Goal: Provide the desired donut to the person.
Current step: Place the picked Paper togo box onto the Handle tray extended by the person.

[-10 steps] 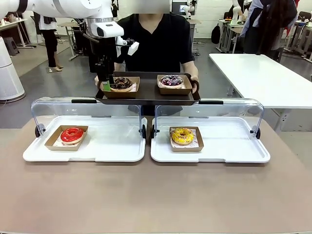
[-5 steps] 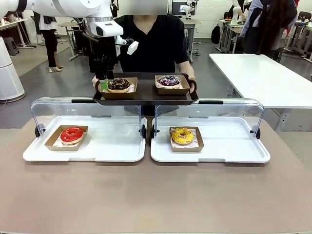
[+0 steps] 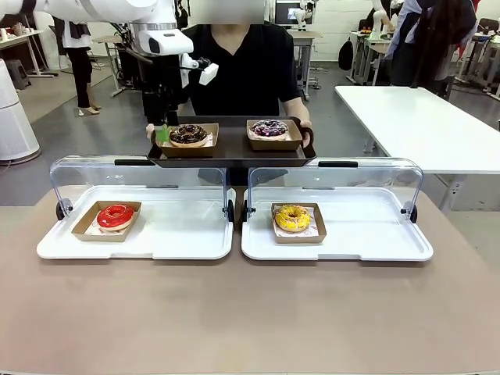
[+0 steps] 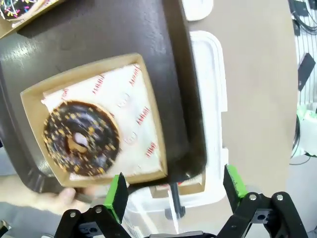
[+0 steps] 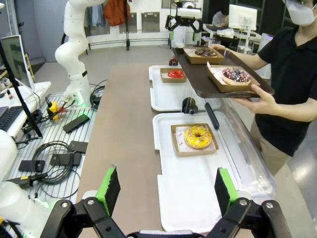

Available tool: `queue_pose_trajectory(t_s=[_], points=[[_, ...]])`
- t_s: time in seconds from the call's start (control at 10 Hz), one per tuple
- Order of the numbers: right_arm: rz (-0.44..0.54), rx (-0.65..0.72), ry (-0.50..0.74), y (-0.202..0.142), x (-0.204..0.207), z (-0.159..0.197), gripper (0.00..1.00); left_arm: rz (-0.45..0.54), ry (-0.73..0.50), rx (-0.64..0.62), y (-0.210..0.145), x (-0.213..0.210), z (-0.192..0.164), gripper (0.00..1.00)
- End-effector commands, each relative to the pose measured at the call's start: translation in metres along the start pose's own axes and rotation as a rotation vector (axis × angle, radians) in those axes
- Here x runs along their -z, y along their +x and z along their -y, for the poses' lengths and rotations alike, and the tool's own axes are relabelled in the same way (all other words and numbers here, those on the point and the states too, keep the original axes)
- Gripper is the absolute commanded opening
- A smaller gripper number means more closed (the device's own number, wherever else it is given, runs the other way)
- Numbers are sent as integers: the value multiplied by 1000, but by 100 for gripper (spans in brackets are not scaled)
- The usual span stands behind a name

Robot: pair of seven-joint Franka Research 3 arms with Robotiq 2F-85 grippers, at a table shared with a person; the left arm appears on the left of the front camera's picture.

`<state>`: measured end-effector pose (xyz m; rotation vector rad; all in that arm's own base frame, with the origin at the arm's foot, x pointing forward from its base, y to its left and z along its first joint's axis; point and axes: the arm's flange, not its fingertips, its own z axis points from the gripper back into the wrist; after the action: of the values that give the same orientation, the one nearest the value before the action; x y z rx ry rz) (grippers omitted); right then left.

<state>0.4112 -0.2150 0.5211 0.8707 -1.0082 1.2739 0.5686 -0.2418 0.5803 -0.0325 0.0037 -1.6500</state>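
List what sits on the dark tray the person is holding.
On the dark tray sit two cardboard boxes: one with a chocolate donut, one with a purple-glazed sprinkled donut. White printed paper lines the chocolate donut's box; whatever lies beneath the donuts is covered.

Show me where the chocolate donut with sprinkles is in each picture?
Front view: the chocolate donut sits upper left of middle, in its box on the dark tray the person holds.
Left wrist view: left of middle, big and close.
Right wrist view: small, top middle.
Shared landmark: the dark tray, under the donut in every view.
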Motion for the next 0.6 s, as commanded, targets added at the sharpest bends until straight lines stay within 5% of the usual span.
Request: queue_pose_trajectory(t_s=[0.0, 0.5], points=[[6, -2, 2, 0, 0, 0, 100, 31, 40, 48, -54, -9, 65, 100], [6, -2, 2, 0, 0, 0, 100, 125, 105, -13, -143, 7, 150, 100]])
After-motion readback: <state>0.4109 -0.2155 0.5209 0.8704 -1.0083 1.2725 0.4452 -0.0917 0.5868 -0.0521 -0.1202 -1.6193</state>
